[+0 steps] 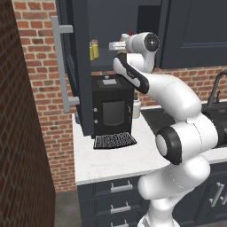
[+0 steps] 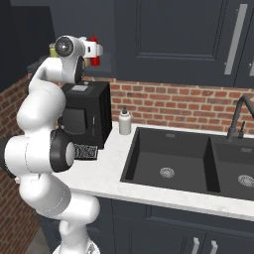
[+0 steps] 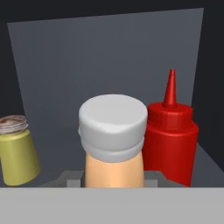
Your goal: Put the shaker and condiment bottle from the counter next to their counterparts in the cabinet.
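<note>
- Jaws of the white arm's two-finger gripper (image 3: 113, 180) are closed on the squat peach-orange condiment bottle (image 3: 113, 168) with a whitish-grey cap, gripping its body just below the cap.
- That bottle is held upright inside the dark charcoal-blue wall cabinet (image 1: 80, 53), above the shelf.
- Just beside it, on one side, stands a tall red squeeze bottle (image 3: 171, 140) with a pointed nozzle.
- On the other side, apart from it, stands a yellow grey-capped shaker (image 3: 16, 151).
- Below the cabinet, a black coffee machine (image 1: 111, 106) sits on the white marbled counter (image 1: 106, 162).

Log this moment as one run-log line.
pincer: shut on condiment bottle | place: inside cabinet | neighbours: red bottle beside, yellow shaker apart
</note>
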